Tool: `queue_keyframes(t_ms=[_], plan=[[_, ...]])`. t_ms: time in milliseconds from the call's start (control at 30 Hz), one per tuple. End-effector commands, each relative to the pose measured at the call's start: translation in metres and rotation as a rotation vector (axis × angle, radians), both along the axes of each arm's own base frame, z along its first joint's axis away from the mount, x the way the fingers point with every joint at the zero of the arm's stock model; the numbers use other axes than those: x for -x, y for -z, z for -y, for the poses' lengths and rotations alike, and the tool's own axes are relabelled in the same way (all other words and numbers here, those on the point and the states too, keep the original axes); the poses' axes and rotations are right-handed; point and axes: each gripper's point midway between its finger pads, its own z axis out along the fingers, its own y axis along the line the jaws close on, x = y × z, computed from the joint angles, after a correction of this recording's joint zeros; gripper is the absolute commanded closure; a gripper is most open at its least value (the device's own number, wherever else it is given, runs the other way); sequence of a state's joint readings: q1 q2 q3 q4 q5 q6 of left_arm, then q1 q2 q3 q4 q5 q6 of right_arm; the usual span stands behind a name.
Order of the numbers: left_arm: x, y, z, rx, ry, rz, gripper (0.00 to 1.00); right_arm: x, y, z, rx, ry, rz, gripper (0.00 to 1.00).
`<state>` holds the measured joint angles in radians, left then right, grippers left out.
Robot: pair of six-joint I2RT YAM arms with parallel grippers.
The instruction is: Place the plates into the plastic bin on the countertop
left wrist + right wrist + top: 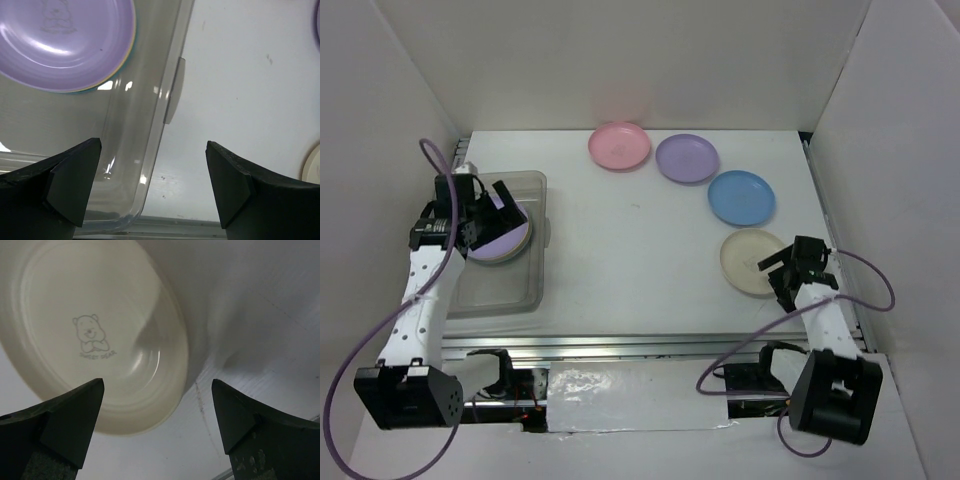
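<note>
Clear glossy bin (145, 125) held a smooth purple plate (65, 40), my left gripper (154, 150) gaped empty above its rounded wall, my right gripper (157, 390) gaped empty over the round cream plate (95, 335)

From above, the left gripper (490, 213) is covering part of the purple plate (508, 237) lying in the plastic bin (535, 275). Under it other plates (100, 89) are hiding. Only thin yellow and green edges are peeking out, so how many is not clear. The left arm (420, 300) is blocking the bin's near left side. In the left wrist view, the picture's edge is cutting off the purple plate, and the drawing on it is looking too pale to make out. The right gripper (778, 275) is covering the cream plate's (742, 262) right rim. Close up, that plate is running off the picture's top and left.
</note>
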<state>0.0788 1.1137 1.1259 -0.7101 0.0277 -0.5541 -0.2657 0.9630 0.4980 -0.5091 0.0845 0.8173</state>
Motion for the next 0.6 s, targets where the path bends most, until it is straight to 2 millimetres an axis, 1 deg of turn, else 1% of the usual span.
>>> queue_keyframes(t_ms=[0,33,67,100,133,167,200,233,267,300,367,400,433,467,500,567], plan=[[-0.007,-0.016,0.020,-0.023,0.094,0.038,0.01,-0.016,0.006,0.004,-0.014,0.018,0.028,0.05],[-0.007,-0.017,0.030,-0.028,0.123,0.038,0.01,-0.018,0.009,0.005,-0.018,0.022,0.037,0.09],[-0.008,-0.019,0.032,-0.035,0.123,0.048,0.01,-0.017,0.015,0.004,-0.028,0.019,0.022,0.12],[-0.008,-0.020,0.039,-0.033,0.145,0.052,0.01,-0.018,0.020,0.004,-0.031,0.025,0.017,0.17],[-0.008,-0.020,0.042,-0.032,0.154,0.052,0.01,-0.017,0.024,0.001,-0.044,0.014,0.005,0.22],[-0.009,-0.023,0.046,-0.028,0.161,0.058,0.01,-0.015,0.032,-0.001,-0.060,0.008,-0.026,0.30],[-0.008,-0.024,0.051,-0.024,0.174,0.059,0.01,-0.015,0.036,-0.004,-0.070,-0.007,-0.040,0.38],[-0.009,-0.024,0.053,-0.023,0.179,0.059,0.01,-0.014,0.043,-0.006,-0.078,-0.014,-0.062,0.46],[-0.011,-0.026,0.049,-0.041,0.156,0.062,0.01,-0.014,0.043,-0.007,-0.086,-0.023,-0.068,0.47],[-0.011,-0.025,0.051,-0.039,0.159,0.064,0.01,-0.014,0.044,-0.008,-0.093,-0.028,-0.074,0.52],[-0.014,-0.023,0.053,-0.028,0.156,0.063,0.01,-0.014,0.045,-0.008,-0.089,-0.033,-0.075,0.67],[-0.014,-0.023,0.055,-0.020,0.162,0.065,0.01,-0.014,0.045,-0.008,-0.087,-0.040,-0.081,0.79],[-0.015,-0.021,0.056,-0.017,0.162,0.060,0.01,-0.014,0.045,-0.012,-0.108,-0.055,-0.075,0.89],[-0.014,-0.020,0.058,-0.013,0.167,0.057,0.01,-0.013,0.045,-0.012,-0.111,-0.058,-0.079,0.97],[-0.015,-0.018,0.059,-0.010,0.168,0.053,0.01,-0.013,0.044,-0.013,-0.108,-0.064,-0.076,1.00],[-0.014,-0.019,0.065,-0.008,0.184,0.058,0.01,-0.012,0.038,-0.017,-0.104,-0.086,-0.058,1.00]])
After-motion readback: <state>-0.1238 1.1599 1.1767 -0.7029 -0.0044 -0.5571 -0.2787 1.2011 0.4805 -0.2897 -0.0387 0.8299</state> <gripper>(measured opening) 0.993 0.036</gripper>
